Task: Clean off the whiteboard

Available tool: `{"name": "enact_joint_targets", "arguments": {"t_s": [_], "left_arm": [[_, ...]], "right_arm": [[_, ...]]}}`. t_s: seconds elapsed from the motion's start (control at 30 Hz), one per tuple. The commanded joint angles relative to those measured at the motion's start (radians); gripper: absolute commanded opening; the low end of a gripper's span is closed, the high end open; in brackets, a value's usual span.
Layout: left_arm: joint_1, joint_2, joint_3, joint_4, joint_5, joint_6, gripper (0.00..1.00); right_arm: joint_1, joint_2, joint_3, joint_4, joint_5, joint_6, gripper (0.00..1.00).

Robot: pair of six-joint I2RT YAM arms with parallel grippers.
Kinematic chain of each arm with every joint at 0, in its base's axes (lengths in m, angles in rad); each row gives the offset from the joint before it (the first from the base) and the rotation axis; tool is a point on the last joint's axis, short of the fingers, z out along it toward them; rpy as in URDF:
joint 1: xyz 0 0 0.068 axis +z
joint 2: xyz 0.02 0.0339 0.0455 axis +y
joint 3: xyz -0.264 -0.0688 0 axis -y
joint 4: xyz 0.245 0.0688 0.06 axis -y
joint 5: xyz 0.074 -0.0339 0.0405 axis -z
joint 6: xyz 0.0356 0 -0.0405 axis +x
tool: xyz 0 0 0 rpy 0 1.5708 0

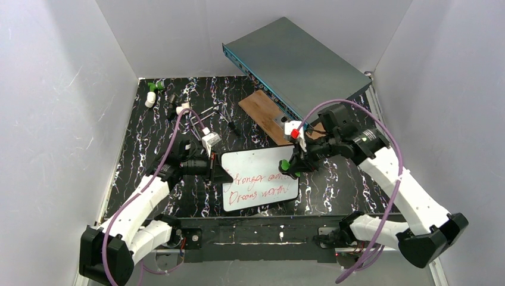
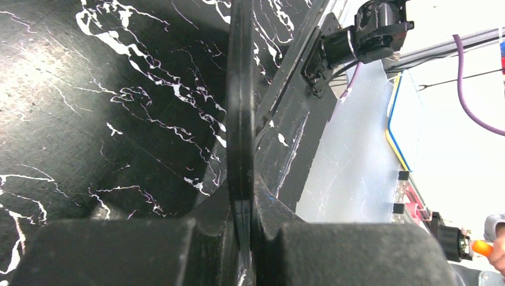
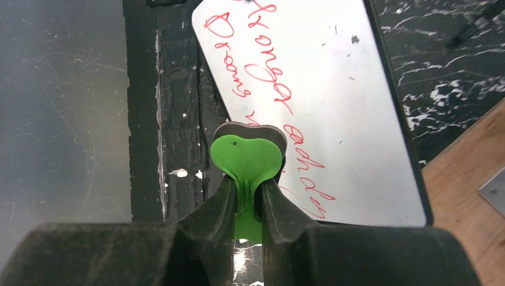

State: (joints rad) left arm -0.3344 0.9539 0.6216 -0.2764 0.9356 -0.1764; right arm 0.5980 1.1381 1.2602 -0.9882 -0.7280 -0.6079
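Showing whiteboard (image 1: 257, 162) | 2 red handwritten lines | right claw (image 3: 245, 186) pinching green eraser (image 3: 247, 158)

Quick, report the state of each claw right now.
Left claw: closed, clamped on the whiteboard at its black rim.
Right claw: closed, holding the green eraser.

White-shelled arms (image 1: 143, 196) with black joints, purple looped cables (image 1: 398, 164), black padded jaws
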Motion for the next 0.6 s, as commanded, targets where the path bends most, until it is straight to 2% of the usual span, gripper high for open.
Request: {"name": "enact_joint_targets", "arguments": {"t_s": [0.0, 0.07, 0.23, 0.47, 0.57], "left_arm": [[-0.014, 0.012, 0.007, -0.021, 0.014, 0.02, 0.0], [-0.016, 0.018, 0.005, -0.021, 0.014, 0.018, 0.0], [-0.024, 0.029, 0.003, -0.021, 0.011, 0.017, 0.0], [-0.033, 0.039, 0.004, -0.024, 0.012, 0.018, 0.0], [-0.039, 0.04, 0.004, -0.025, 0.013, 0.02, 0.0]], "right_arm": [[0.006, -0.088, -0.046, 0.03, -0.003, -0.017, 0.01], [0.018, -0.111, -0.106, 0.081, 0.099, -0.014, 0.01], [0.034, -0.144, -0.255, 0.291, 0.554, 0.014, 0.01], [0.037, -0.164, -0.432, 0.487, 0.825, 0.008, 0.01], [0.04, -0.155, -0.453, 0.529, 0.828, 0.019, 0.01]]}}
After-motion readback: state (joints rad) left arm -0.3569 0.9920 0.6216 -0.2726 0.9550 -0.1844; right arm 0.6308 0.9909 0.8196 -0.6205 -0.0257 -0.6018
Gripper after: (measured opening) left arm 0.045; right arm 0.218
